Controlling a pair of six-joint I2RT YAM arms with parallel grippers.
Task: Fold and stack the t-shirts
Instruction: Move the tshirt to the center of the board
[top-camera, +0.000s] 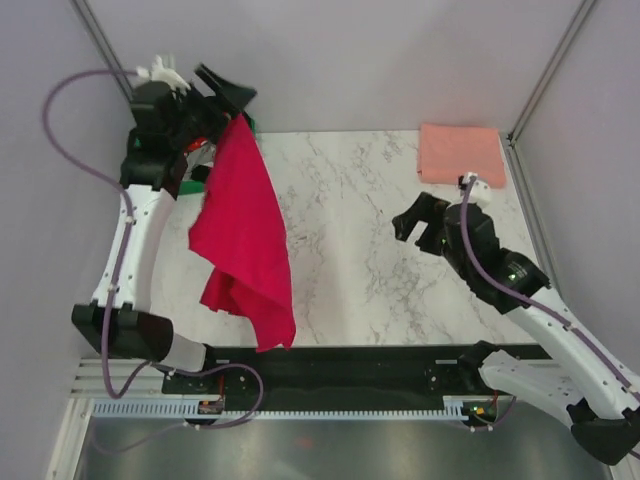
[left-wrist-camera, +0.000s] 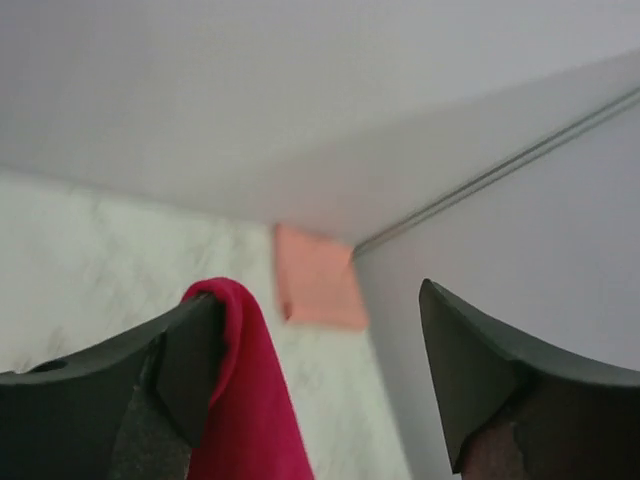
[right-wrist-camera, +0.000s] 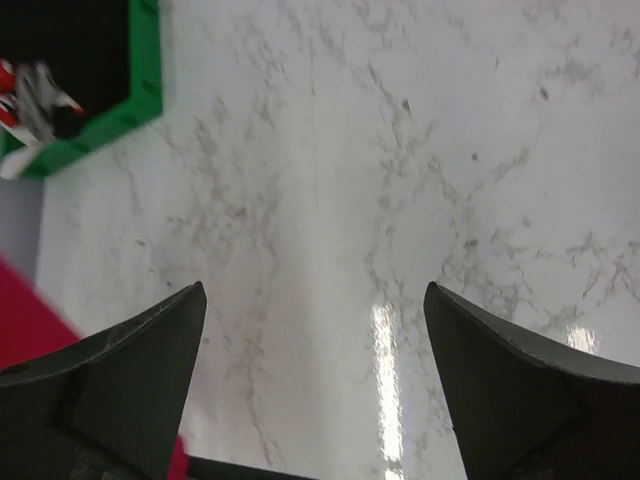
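Raised high at the far left, the left gripper (left-wrist-camera: 320, 300) has its jaws wide apart, and the red t-shirt (top-camera: 245, 230) hangs over one finger, its length running down toward the near edge. To the right, well apart, the right gripper (right-wrist-camera: 315, 290) is open and empty. It likely must reach left. The pink t-shirt (top-camera: 460, 153) lies folded in the far right corner.
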